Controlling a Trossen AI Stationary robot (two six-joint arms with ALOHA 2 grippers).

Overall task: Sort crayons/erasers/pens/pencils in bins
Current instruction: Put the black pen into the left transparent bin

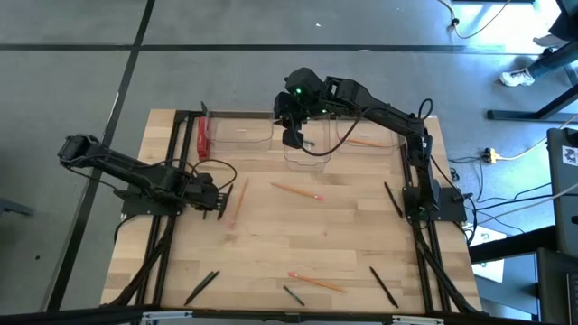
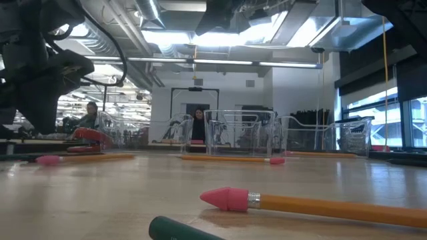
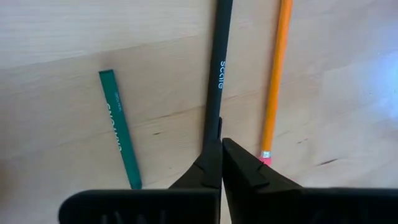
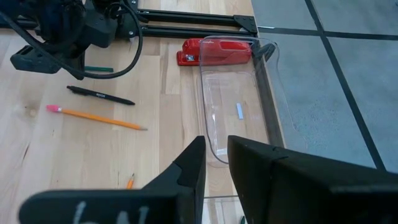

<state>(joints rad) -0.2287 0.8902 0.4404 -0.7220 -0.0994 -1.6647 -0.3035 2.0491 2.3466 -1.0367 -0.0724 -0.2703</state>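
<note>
One by one taking in the surroundings first: looking down on a pale wood bench framed by dark rails, standing on a grey floor crossed by dark lines, with cables trailing off to the right. Looking level across the boards into a wide hall under bright ceiling lights, with a person standing far back behind the bins.

Counting three clear bins in a row along the far edge, with a red stapler just beside the leftmost. Counting four pencils: three lying on the boards, one in the rightmost bin. Counting five pens, all but two spread well apart. Counting three crayons, one near the front edge, one by the left tool, one in the middle bin.

Finding the left tool pressed together, tips meeting the end of a pen lying between a crayon and a pencil; not telling whether actually pinching it. Finding the right tool slightly spread, holding nothing, hanging over the middle bin.
</note>
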